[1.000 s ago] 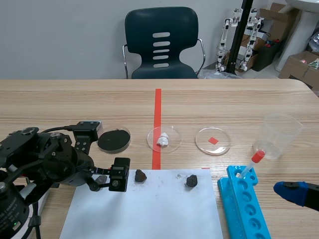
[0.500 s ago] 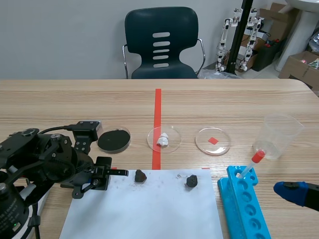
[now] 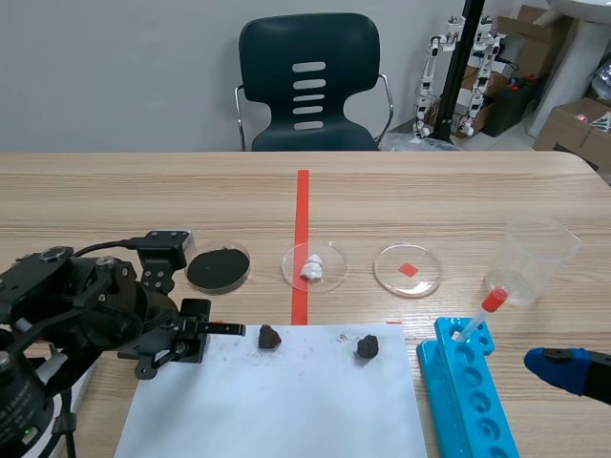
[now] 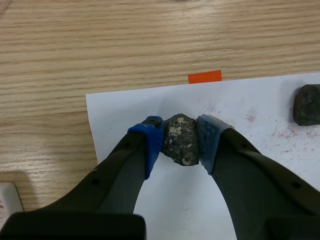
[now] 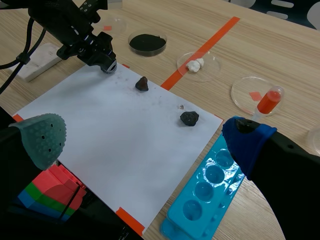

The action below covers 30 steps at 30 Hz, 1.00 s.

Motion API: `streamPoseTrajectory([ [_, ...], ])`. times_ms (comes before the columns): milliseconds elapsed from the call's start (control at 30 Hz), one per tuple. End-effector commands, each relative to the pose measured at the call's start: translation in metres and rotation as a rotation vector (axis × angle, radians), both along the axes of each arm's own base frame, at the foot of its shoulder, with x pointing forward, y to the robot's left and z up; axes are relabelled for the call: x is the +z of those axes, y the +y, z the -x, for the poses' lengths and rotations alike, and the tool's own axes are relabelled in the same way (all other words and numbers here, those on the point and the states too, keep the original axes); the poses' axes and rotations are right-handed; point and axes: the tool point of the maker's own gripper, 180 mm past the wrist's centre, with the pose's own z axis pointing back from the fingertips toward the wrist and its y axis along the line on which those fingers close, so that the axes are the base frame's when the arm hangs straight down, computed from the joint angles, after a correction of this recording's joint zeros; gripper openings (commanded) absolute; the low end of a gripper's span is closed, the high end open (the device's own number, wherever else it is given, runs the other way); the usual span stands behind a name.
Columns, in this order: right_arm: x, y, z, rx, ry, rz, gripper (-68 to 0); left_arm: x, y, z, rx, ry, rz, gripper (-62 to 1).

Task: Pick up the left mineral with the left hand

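Gripping one mineral (image 4: 180, 145) at paper's (image 3: 277, 401) far-left corner is left gripper (image 4: 180, 137); two other minerals (image 3: 268, 336) (image 3: 367, 347) lying right of it; right gripper (image 5: 145, 139) gaping, empty.

A light wood-grain table (image 3: 458, 191) fills the near ground and runs across the full width. Behind the middle of its far edge stands a dark chair (image 3: 308, 81) with a slotted back and metal armrests. A plain grey wall (image 3: 115, 76) closes the room behind it. Beyond the table's far right corner, a black pole (image 3: 460, 57) carries small white jointed figures (image 3: 489, 43). Cardboard boxes (image 3: 573, 124) sit on the pale floor (image 3: 516, 143).
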Motion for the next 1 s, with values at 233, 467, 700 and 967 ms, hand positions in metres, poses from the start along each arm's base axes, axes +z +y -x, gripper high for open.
streamPoseTrajectory([
  [233,0.011,0.004,-0.004,0.002,-0.032,-0.026,0.4,0.031,0.018,-0.007,-0.018,-0.277,-0.016,-52.4],
  [467,0.011,0.004,-0.004,0.002,-0.032,-0.026,0.4,0.117,0.009,0.000,-0.113,-0.751,0.039,-52.3],
  [700,0.011,0.004,-0.004,0.002,-0.032,-0.026,0.4,0.164,-0.007,0.051,-0.278,-0.934,0.059,-52.4],
  [967,0.011,0.004,-0.004,0.002,-0.032,-0.026,0.4,0.172,-0.010,0.092,-0.323,-0.929,0.072,-52.4],
])
